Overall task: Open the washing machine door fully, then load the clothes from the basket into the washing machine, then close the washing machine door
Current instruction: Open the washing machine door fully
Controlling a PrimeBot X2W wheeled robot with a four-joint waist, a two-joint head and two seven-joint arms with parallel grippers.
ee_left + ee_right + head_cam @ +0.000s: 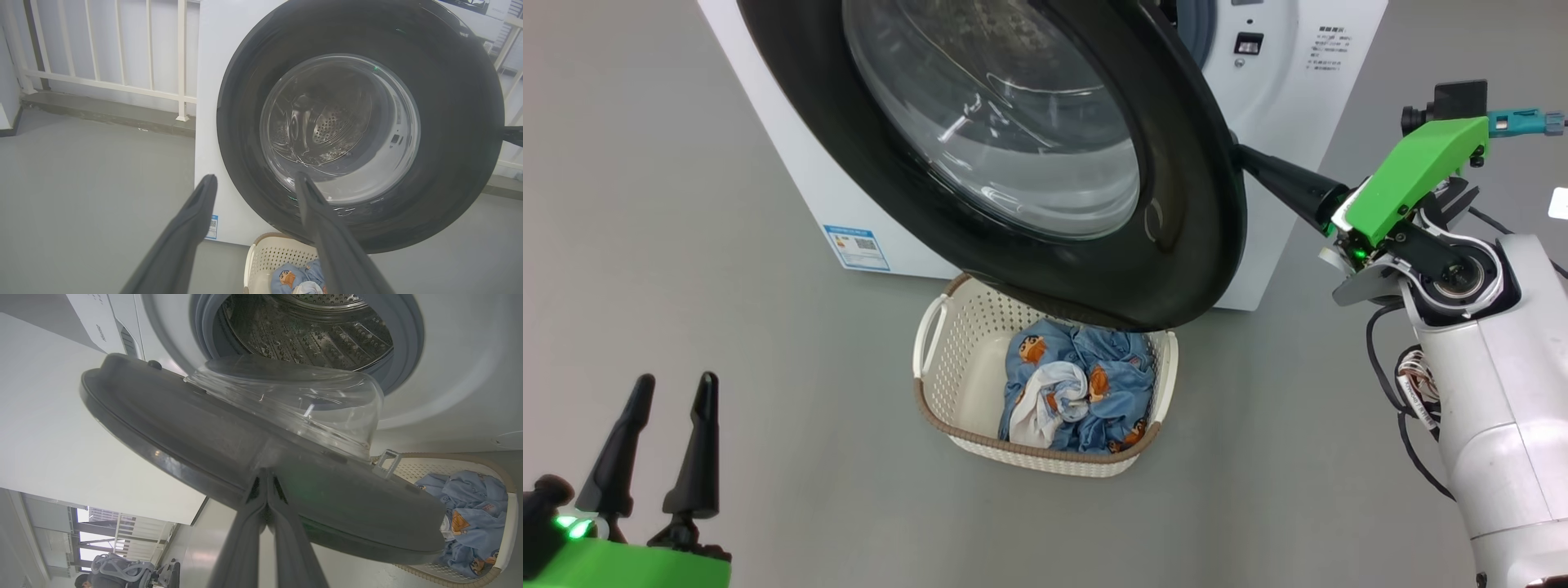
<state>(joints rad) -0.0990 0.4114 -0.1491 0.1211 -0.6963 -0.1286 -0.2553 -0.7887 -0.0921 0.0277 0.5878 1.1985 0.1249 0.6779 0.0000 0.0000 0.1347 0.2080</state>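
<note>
While the left gripper (677,380) hung spread wide, the outstretched right gripper (1241,157), pressed closed, touched the washing machine door (1176,245).

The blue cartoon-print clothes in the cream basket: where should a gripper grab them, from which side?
I'd pinch the bunch at the middle of the light blue printed clothes, where the small white piece is twisted in. Come down from above, towards the near end: the cream perforated basket walls them in, and the glossy black round door overhangs its far end. The open left gripper looks free.
</note>
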